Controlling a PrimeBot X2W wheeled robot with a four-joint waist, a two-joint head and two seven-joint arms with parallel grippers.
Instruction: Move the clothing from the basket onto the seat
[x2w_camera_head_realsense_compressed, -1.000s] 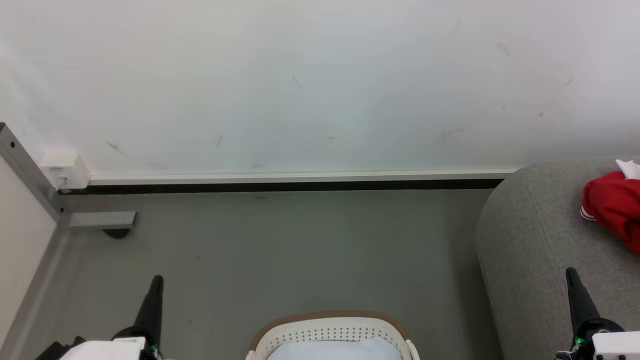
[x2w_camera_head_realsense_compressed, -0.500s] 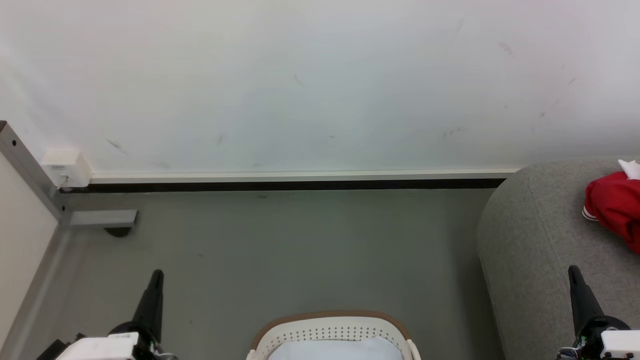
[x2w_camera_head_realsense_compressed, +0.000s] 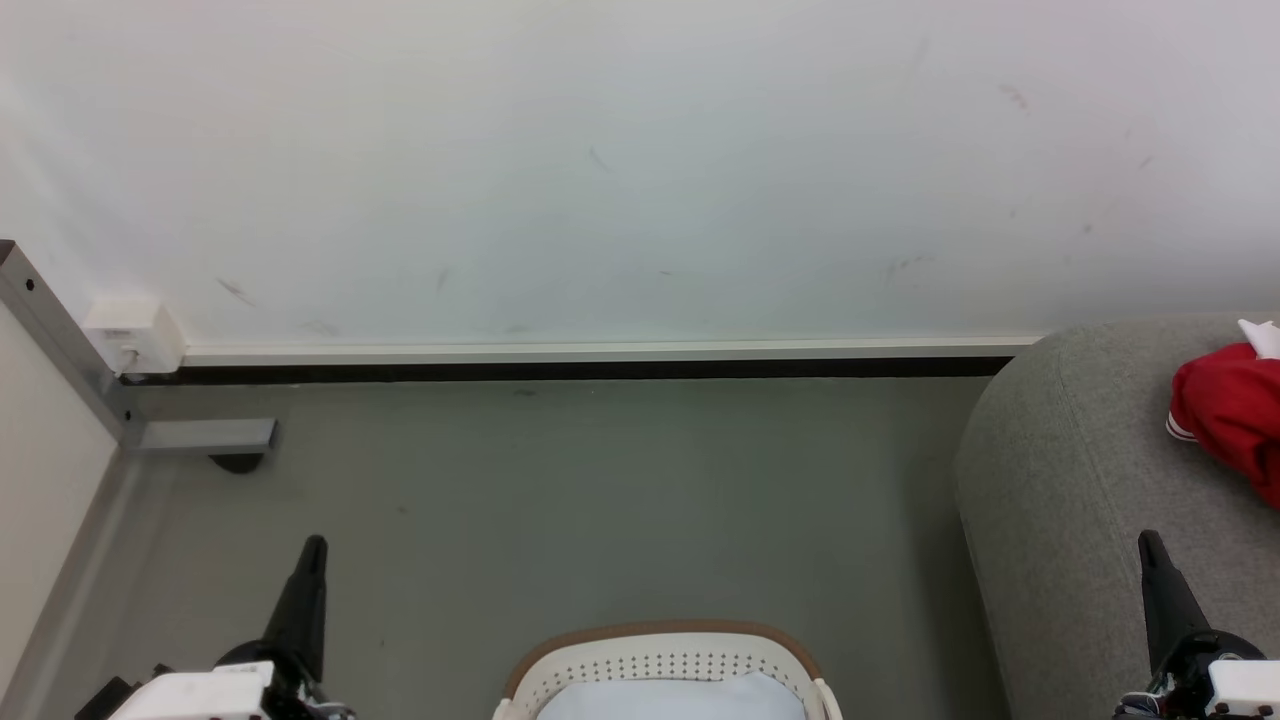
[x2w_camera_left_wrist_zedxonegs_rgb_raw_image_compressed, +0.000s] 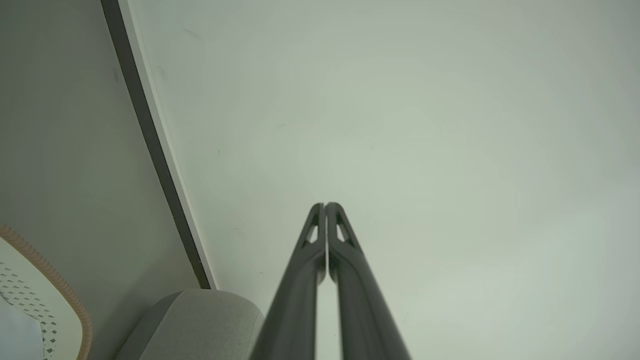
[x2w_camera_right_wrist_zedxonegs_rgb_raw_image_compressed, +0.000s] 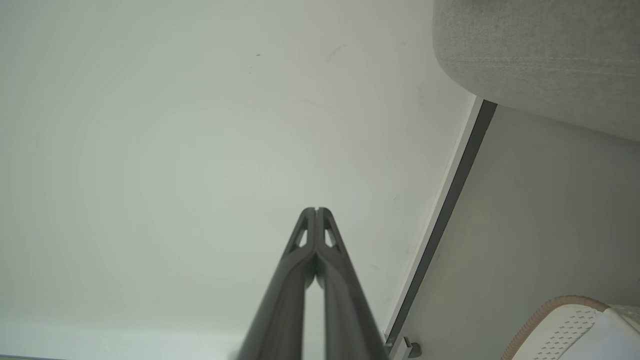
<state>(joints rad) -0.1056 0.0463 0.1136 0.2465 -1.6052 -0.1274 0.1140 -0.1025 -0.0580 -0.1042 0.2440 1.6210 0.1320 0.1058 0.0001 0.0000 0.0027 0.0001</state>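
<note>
Grey floor, white wall. Clothing laid on seat; pale cloth contained in basket. Left gripper, right gripper: clenched, empty.

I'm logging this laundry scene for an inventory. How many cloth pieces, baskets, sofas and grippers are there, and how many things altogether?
Cloth pieces: 2 (red clothing lying on the seat; pale cloth in the basket)
Baskets: 1
Sofas: 1 (the seat)
Grippers: 2 (left gripper and right gripper, both shut and holding nothing)
Total: 6

Bright, even light; soft shadows
</note>
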